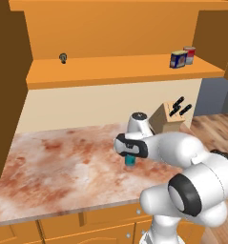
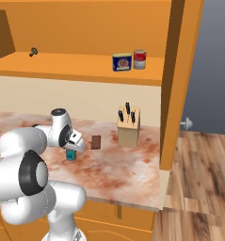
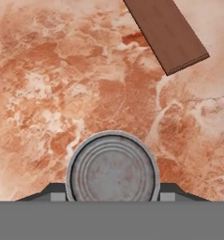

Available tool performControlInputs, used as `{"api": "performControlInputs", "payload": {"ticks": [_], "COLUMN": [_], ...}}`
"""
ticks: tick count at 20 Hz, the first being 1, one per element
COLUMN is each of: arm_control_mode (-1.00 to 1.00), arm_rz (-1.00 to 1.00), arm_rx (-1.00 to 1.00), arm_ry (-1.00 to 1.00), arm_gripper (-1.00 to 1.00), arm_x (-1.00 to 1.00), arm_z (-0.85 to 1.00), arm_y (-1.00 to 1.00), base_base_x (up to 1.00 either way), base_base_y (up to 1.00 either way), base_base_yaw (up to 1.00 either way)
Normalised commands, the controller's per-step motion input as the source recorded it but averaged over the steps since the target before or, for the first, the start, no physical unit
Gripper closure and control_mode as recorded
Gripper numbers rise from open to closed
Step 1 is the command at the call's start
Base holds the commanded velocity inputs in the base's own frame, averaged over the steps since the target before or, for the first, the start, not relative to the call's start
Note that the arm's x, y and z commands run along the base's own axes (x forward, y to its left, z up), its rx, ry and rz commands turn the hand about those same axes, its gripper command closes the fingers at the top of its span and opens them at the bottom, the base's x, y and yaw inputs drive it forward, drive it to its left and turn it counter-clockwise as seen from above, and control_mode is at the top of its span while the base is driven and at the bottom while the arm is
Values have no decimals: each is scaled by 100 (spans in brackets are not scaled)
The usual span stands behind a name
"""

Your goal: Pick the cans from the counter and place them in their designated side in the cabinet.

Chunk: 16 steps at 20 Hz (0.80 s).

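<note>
A teal can [image 1: 130, 160] with a silver top [image 3: 112, 168] stands upright on the marbled counter [image 1: 63, 162]. My gripper [image 1: 130, 156] reaches straight down over it, and in the hand view the two dark fingertips [image 3: 57, 193] press against the can's left and right sides. From the right base view the teal can [image 2: 71, 156] shows just under the gripper [image 2: 72, 151]. The dark blue can with a yellow label [image 1: 178, 59] stands on the shelf of the orange cabinet [image 1: 110, 71], toward its right end [image 2: 122, 61].
A red-and-grey can [image 2: 140, 59] stands next to the blue one. A knife block [image 2: 128, 127] is at the counter's back right, and a small brown board [image 2: 96, 142] lies just right of the gripper. A small dark object [image 1: 63, 58] sits on the shelf's left.
</note>
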Motion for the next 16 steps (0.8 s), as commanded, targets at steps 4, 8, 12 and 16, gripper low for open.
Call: {"api": "performControlInputs", "payload": {"ticks": [4,8,12,16], "arm_control_mode": [-100,-100,-100,-100], "arm_rz": [-1,0,0,0], "arm_rx": [1,3,2,1], "arm_ry": [0,-3,-6,-10], "arm_gripper": [100,100,100,100], "arm_x": [0,-1,-3,-16], "arm_z": [2,24,36,41], "arm_y": [0,-2,-2,-5], "base_base_x": [0,0,0,0], "base_base_y": [0,0,0,0], "base_base_yaw": [0,0,0,0]}}
